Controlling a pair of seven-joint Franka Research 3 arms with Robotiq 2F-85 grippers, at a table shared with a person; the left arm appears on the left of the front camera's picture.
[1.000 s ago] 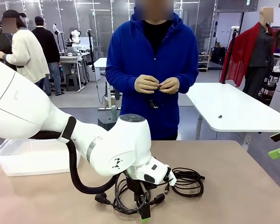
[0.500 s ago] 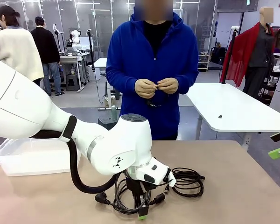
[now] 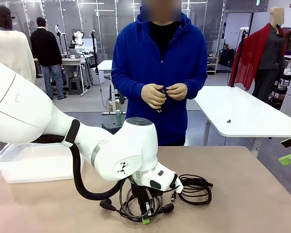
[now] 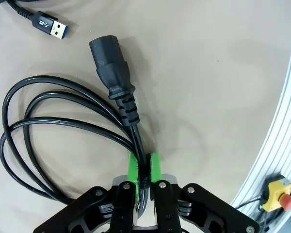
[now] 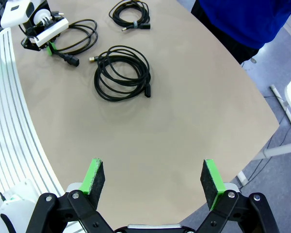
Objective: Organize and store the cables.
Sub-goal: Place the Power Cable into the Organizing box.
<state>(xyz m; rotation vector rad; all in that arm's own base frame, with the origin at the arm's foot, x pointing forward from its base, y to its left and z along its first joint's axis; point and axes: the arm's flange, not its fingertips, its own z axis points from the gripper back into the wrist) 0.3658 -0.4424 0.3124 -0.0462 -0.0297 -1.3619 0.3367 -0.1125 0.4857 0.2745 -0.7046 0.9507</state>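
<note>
Cables lie coiled on the tan bench as the robot's left hand points straight down and pinches a black power cord. Its green pads are nearly together, with only the cord's thickness between them. They grip the strand just behind the ribbed collar of the chunky plug. The plug lies flat on the bench just beyond the fingertips. The rest of that cord fans out from the left hand in several loose loops resting on the bench.

Past the power plug, apart from it, lies a USB plug with a blue tongue. A second coil of thinner black cable sits near the left hand on the robot's right. It is wound in a tidy round and touches nothing else. A third, smaller coil lies farther from the left hand, toward the person's side of the bench.

On the robot's left of the left hand, behind the white arm, a clear plastic bin stands on the bench. Across the bench from the left hand, a person in a blue hooded top holds a small black cable in both hands at waist height.

Well apart from the left hand, the right hand hangs above the bench with its pads spread wide, gripping nothing.
</note>
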